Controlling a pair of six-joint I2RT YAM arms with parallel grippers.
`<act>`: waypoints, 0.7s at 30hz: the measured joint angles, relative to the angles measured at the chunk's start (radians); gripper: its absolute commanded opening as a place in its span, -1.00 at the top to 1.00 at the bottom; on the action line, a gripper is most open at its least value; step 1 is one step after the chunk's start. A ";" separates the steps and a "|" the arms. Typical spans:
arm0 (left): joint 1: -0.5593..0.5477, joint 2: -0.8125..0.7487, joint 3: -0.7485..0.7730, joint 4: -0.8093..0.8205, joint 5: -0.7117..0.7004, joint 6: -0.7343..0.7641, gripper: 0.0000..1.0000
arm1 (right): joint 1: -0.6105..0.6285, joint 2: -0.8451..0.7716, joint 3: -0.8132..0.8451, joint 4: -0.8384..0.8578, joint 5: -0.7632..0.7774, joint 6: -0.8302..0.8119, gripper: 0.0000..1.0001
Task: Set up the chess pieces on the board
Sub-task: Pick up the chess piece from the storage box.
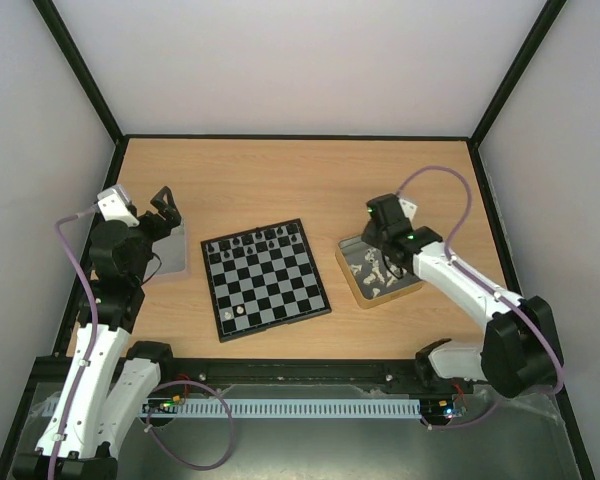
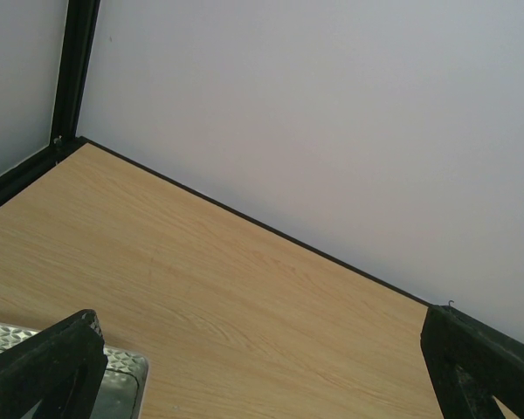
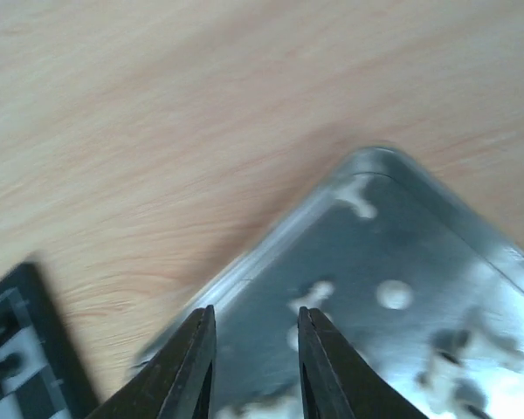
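Observation:
The board (image 1: 266, 281) lies at mid-table, black and silver-grey checkered. A row of black chess pieces (image 1: 255, 240) stands along its far edge, and two white pieces sit near its front left corner. More white chess pieces (image 1: 376, 270) lie in the gold-rimmed tray (image 1: 349, 276) to the right. My right gripper (image 1: 378, 248) hovers over that tray. In the right wrist view its jaws (image 3: 255, 319) stand a little apart with nothing between them, above blurred white pieces (image 3: 319, 292). My left gripper (image 1: 167, 205) is wide open over bare wood at the left.
A silver metal tray (image 1: 172, 255) sits under the left arm, and its corner (image 2: 122, 375) shows in the left wrist view. Black frame posts and pale walls enclose the table. A corner of the board (image 3: 17, 349) shows beside the gold-rimmed tray's rim (image 3: 271, 249).

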 measured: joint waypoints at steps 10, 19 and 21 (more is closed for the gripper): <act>0.000 0.001 0.000 0.000 0.000 0.000 -0.99 | -0.245 0.090 -0.101 -0.007 -0.151 -0.070 0.44; 0.000 0.001 0.000 0.000 0.000 0.000 -1.00 | -0.253 0.210 -0.101 0.005 -0.152 -0.130 0.63; 0.000 0.001 0.000 0.000 0.000 0.000 -0.99 | -0.253 0.230 -0.101 0.010 -0.149 -0.137 0.64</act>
